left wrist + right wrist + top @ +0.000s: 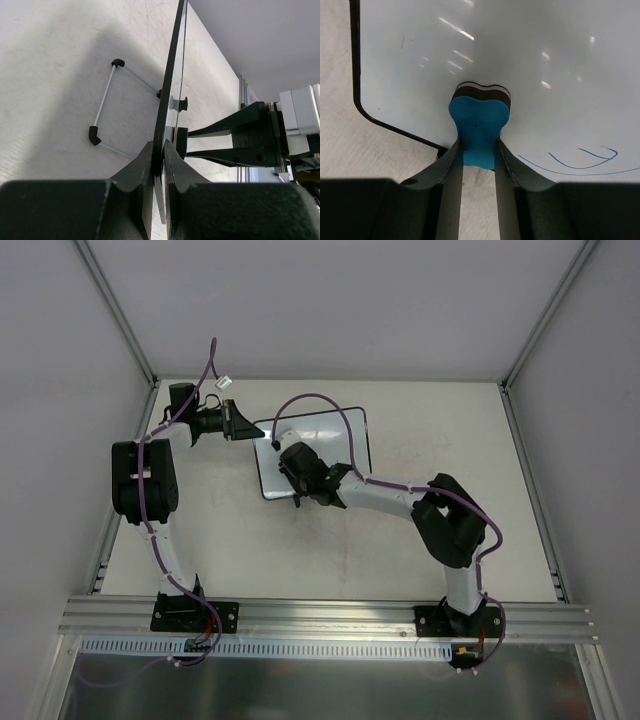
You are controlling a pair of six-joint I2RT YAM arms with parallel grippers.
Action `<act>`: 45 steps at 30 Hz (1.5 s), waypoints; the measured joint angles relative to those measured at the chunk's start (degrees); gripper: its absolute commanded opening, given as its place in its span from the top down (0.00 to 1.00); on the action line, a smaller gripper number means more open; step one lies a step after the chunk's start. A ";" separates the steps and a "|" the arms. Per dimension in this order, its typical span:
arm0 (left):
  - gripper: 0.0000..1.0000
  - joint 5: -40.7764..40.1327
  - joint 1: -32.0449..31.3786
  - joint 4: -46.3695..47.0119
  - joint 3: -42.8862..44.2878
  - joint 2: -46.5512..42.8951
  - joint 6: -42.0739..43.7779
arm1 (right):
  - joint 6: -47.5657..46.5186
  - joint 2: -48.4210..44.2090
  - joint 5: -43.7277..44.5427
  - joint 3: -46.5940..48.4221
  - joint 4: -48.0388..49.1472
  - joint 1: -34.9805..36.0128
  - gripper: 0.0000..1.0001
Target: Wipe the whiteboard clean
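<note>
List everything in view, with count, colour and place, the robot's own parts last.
whiteboard: one, white with a black frame, far middle of the table, propped up
marker strokes: a few, blue, on the board near the eraser
eraser: one, blue, against the board's face
wire stand: one, white with black ends, behind the board
table: one, off-white, under everything
left gripper: one, black, clamped on the board's edge
right gripper: one, black, holding the eraser

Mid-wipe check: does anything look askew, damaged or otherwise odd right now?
Nothing damaged or spilled. The whiteboard sits skewed to the table edges, but the left gripper clamps its edge, so that looks deliberate. The right gripper holds the blue eraser against it; blue pen strokes show beside it.
</note>
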 measured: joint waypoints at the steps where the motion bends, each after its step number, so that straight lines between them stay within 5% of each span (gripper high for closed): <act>1: 1.00 0.00 -0.02 0.00 0.00 0.00 0.00 | 0.44 -0.42 -0.28 -0.76 0.59 -0.26 1.00; 20: 1.00 0.02 -0.04 -0.44 0.00 0.00 0.02 | 3.04 -11.19 0.28 -14.32 3.17 -11.21 1.00; 45: 1.00 0.26 -0.04 -0.92 0.00 0.00 0.46 | 0.33 -13.03 1.73 -9.77 1.49 -19.19 0.99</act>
